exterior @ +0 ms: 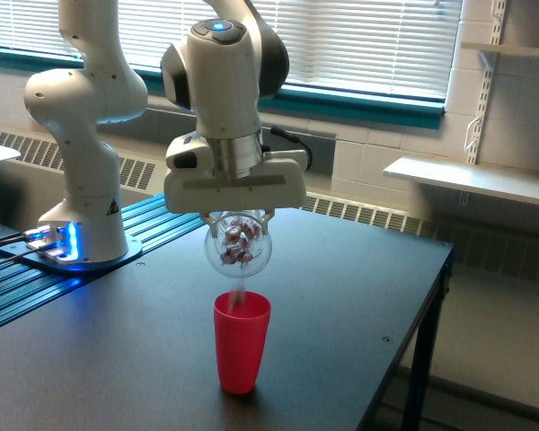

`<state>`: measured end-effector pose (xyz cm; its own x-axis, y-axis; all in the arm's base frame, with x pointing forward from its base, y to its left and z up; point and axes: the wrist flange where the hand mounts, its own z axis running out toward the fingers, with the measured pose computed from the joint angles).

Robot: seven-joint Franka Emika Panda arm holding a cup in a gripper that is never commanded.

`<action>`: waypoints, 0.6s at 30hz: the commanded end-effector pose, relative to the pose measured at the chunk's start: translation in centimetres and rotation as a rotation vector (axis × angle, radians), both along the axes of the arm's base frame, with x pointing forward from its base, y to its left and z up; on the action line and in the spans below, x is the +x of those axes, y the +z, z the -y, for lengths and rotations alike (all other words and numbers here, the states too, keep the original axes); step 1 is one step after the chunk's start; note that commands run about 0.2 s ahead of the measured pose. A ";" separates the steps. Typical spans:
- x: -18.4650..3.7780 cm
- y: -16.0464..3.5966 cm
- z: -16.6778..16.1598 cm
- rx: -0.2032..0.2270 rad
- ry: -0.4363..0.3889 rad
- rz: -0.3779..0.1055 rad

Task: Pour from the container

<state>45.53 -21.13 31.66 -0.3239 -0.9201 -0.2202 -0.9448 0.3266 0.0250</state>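
Exterior view: claw (238,215) clenched on clear container (239,244), tipped directly above red cup (242,341) at bench (359,296) centre. Pinkish pieces inside container; one apparently dropping at red cup's rim. Risk: tilt too fast or aim off, pieces miss narrow mouth, scatter across bench. Claw fingertips hidden under wide claw housing; container's mouth hard to discern.

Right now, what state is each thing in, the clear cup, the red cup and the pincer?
clear cup: held off the table, tipped, small reddish pieces inside, directly above the red cup
red cup: upright on the table, open top, contents not visible
pincer: shut on the clear cup
table: dark top, carrying the red cup
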 end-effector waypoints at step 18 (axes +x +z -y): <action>0.2 0.0 1.8 0.017 -0.036 -0.024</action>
